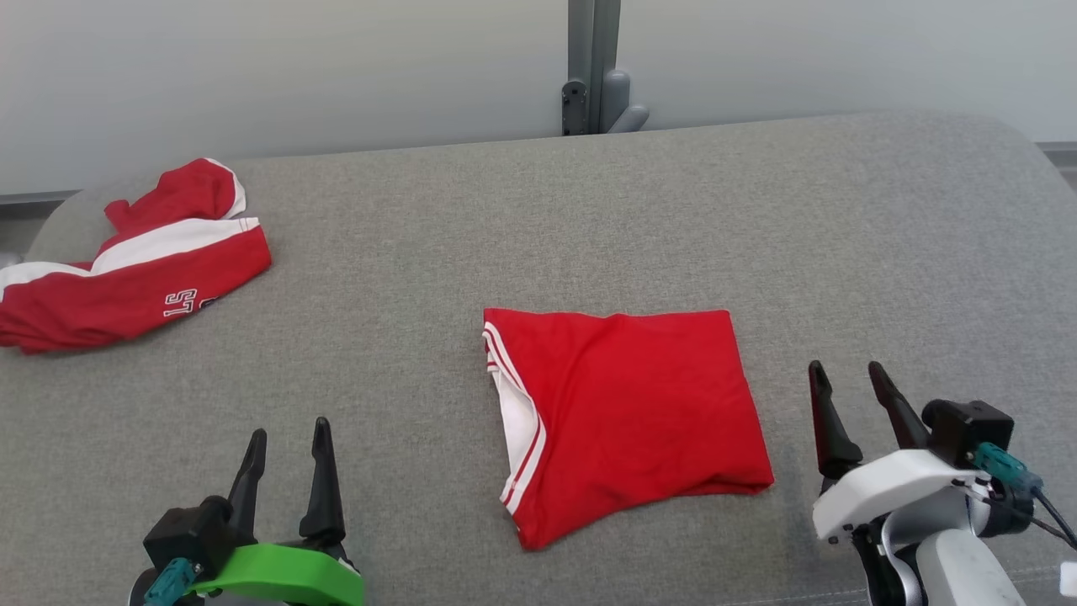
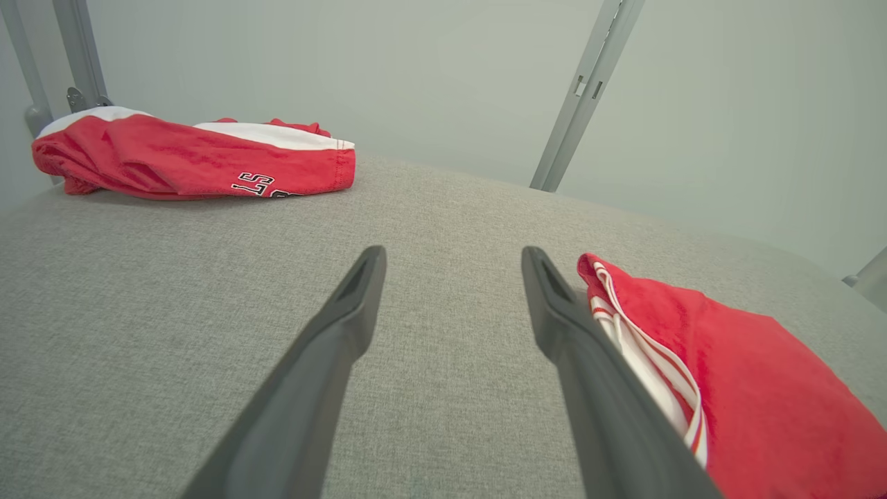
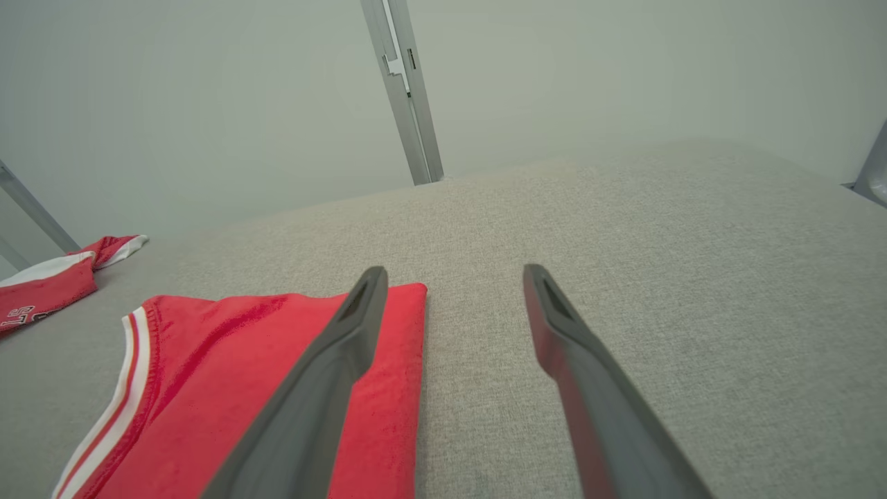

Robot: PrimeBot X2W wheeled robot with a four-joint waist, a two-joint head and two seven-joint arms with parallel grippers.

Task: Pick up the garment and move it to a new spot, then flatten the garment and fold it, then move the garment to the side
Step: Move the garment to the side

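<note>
A red garment (image 1: 631,412) with white-striped trim lies folded into a rough square at the middle of the grey table (image 1: 538,219). It also appears in the left wrist view as the garment (image 2: 762,374) and in the right wrist view as the garment (image 3: 229,374). My left gripper (image 1: 288,431) hovers open at the lower left, well clear of the cloth. Just right of the fold, my right gripper (image 1: 846,369) stands open with nothing between its fingers.
A second red and white garment (image 1: 126,269) with black lettering lies crumpled at the table's far left, also seen as that garment (image 2: 187,156). A grey post (image 1: 593,67) rises behind the table's back edge against a pale wall.
</note>
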